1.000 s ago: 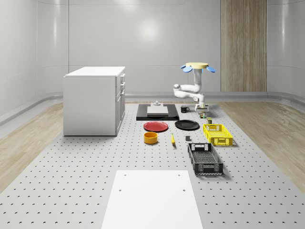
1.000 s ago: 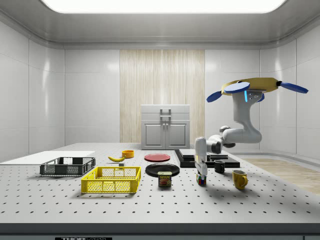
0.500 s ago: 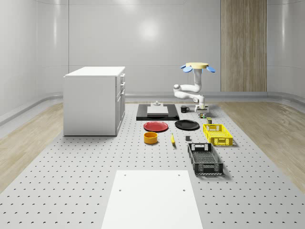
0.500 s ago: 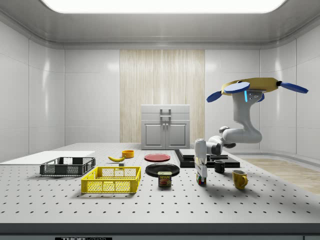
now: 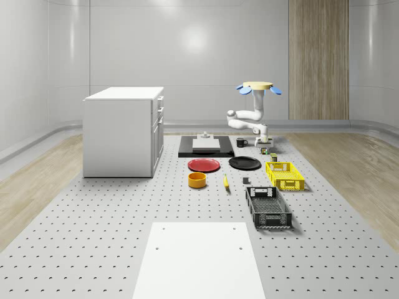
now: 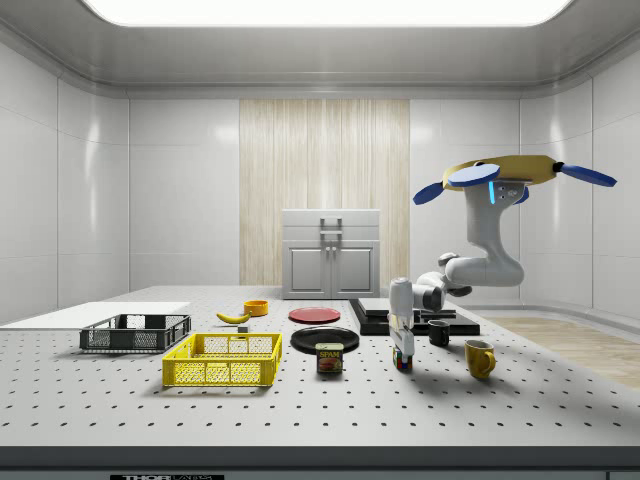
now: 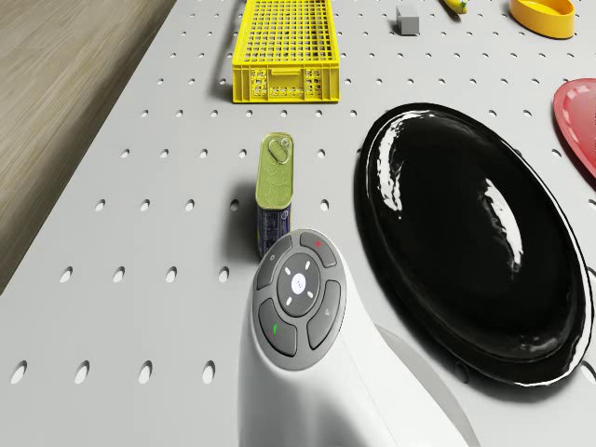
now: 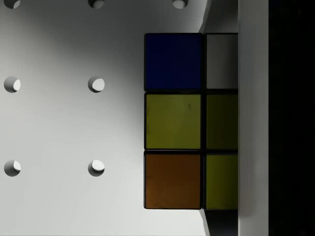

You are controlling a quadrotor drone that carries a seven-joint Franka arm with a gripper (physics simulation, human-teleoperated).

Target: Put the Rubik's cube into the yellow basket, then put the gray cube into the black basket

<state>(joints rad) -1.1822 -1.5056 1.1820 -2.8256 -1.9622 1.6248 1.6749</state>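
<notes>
The Rubik's cube (image 6: 402, 362) rests on the table beside a tin can, and is also seen as Rubik's cube (image 5: 265, 150). My gripper (image 6: 402, 350) points straight down right over it, also seen as gripper (image 5: 264, 146). In the wrist view the Rubik's cube (image 8: 173, 120) is very close, and a pale gripper part hides its far column. The drone (image 6: 510, 172) hovers above the table's far end, behind the cube. The yellow basket (image 5: 287, 184) and black basket (image 5: 272, 220) stand nearer the front. The small gray cube (image 5: 245, 181) lies beside the yellow basket (image 7: 279, 86), seen too as gray cube (image 7: 406, 20).
A tin can (image 7: 274, 186) and a black plate (image 7: 466, 233) flank the arm's wrist (image 7: 298, 298). A yellow mug (image 6: 479, 357) and a black mug (image 6: 438, 332) stand close behind. A red plate (image 5: 204, 165), orange bowl (image 5: 197, 180), banana (image 5: 225, 181) and white cabinet (image 5: 124, 131) lie further off.
The gripper came down slightly onto the Rubik's cube during the first half second. Since then nothing has visibly moved.
</notes>
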